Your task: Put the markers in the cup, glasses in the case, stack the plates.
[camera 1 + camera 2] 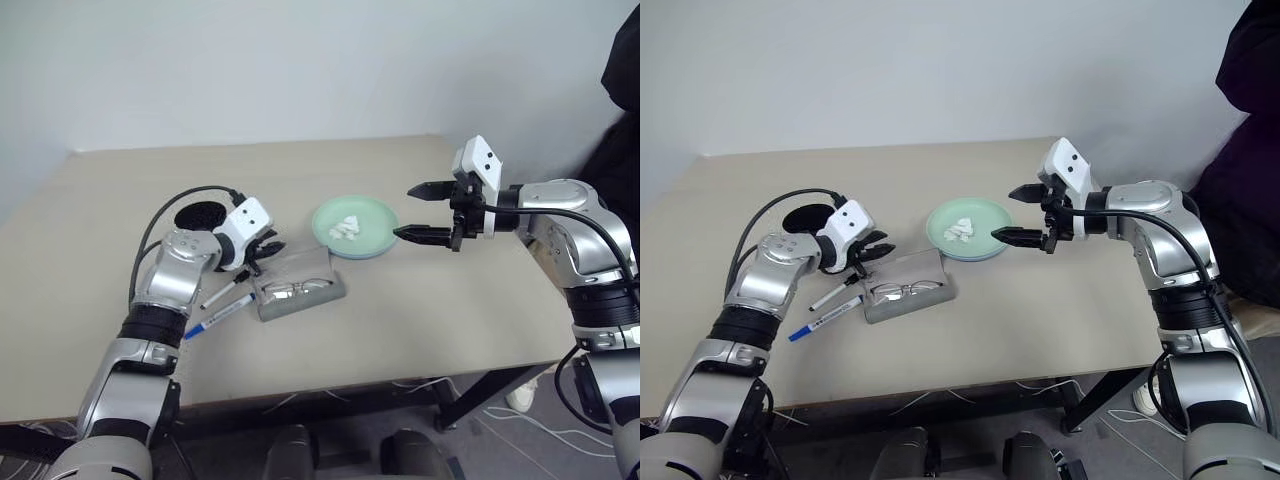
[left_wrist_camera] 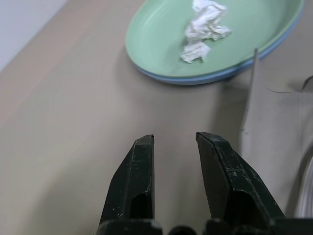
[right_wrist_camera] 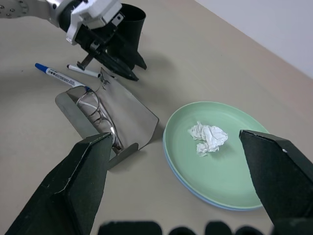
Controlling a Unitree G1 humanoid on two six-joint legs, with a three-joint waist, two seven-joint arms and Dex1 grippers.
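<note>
Your left gripper (image 2: pixel 173 139), fingers narrowed to a slim gap and holding nothing, sits by the far-left edge of the open case (image 3: pixel 128 110), glasses (image 3: pixel 100 115) inside. Nudge the lid closed gently. Right gripper (image 1: pixel 422 211) hovers wide to the right of the stacked plates (image 1: pixel 372 214).
</note>
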